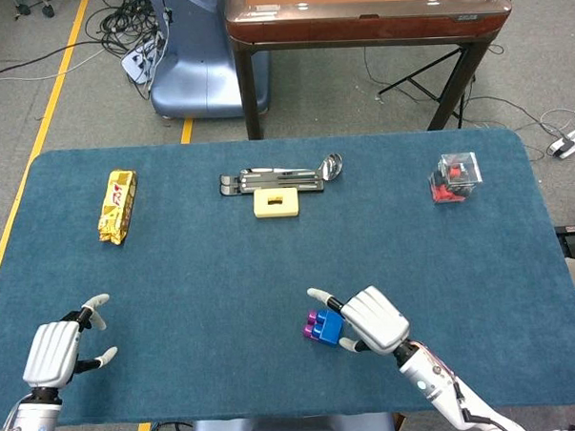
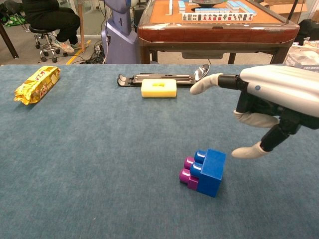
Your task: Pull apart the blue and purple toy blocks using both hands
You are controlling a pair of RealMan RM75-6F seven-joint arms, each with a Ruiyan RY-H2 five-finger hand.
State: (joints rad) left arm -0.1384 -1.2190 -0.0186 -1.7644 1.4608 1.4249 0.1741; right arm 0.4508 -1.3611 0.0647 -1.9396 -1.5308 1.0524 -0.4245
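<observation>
The joined toy blocks lie near the front middle of the table: a blue block (image 1: 329,330) (image 2: 212,172) with a purple block (image 1: 311,324) (image 2: 187,174) stuck to its left side. My right hand (image 1: 370,319) (image 2: 271,102) hovers just right of and above the blue block, fingers spread, holding nothing; contact is not visible. At the table's front left corner my left hand (image 1: 55,348) stays open and apart from the blocks; the chest view does not show it.
A yellow snack packet (image 1: 117,205) lies far left. At the back middle are a yellow block (image 1: 275,202) and a black rack with a spoon (image 1: 284,178). A clear box with red parts (image 1: 456,177) stands back right. Blue cloth covers the table (image 1: 176,278).
</observation>
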